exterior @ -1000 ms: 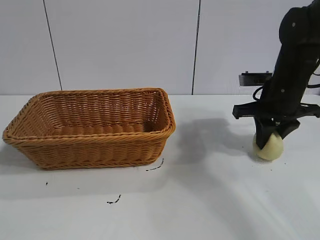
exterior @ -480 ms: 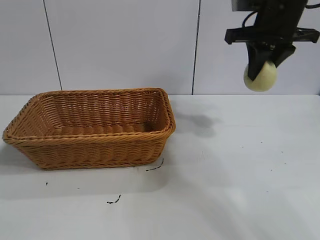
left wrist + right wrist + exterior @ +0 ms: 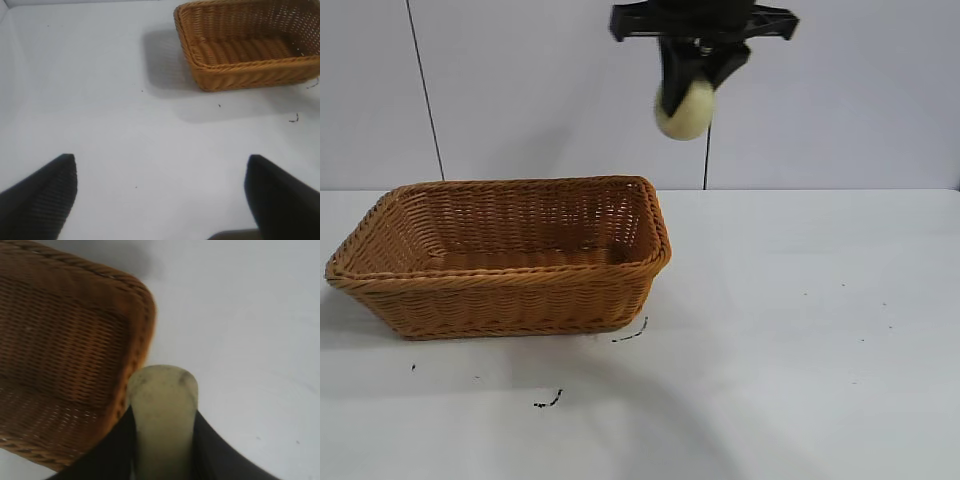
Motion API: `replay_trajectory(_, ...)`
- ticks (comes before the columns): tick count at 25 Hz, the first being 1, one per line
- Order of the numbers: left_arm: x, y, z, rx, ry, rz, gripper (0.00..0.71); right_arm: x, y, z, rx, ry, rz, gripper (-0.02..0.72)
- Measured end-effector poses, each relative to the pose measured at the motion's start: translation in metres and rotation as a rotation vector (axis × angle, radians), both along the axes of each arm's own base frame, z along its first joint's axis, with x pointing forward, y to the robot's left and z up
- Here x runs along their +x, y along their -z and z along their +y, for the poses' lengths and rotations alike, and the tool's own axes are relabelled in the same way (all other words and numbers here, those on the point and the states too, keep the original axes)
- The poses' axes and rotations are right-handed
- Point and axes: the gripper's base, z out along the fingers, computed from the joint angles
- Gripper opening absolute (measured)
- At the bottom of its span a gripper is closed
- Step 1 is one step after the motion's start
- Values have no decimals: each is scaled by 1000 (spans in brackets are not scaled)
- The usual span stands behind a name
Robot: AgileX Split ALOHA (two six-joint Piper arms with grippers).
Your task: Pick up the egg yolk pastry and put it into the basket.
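in the last second the right gripper (image 3: 687, 95) has lifted the small pale yellow-green egg yolk pastry (image 3: 684, 108) off the table and, clamped on it, carried it high just beside the orange-brown woven wicker basket (image 3: 380, 280)'s near end, so release should follow; the left gripper (image 3: 160, 200) hangs open, well apart.

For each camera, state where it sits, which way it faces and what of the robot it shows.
Exterior: level, facing the table; shows the basket and the right gripper holding the pastry high up.
Left wrist: on the left arm, looking down at table and basket; its own open fingertips show.
Right wrist: on the right arm, looking down; pastry between its fingers, above the basket corner.
All three share the basket.
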Motion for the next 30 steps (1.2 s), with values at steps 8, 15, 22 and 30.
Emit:
replay_trajectory(8, 0, 0, 0, 0, 0, 0, 693, 13, 81, 25, -12, -21, 19, 182)
replay_trajectory(15, 0, 0, 0, 0, 0, 0, 693, 15, 97, 28, -9, -26, 37, 461)
replay_trajectory(22, 0, 0, 0, 0, 0, 0, 693, 13, 59, 22, 9, -24, -13, 685)
replay_trajectory(30, 0, 0, 0, 0, 0, 0, 693, 39, -7, -42, 46, 108, -85, 692)
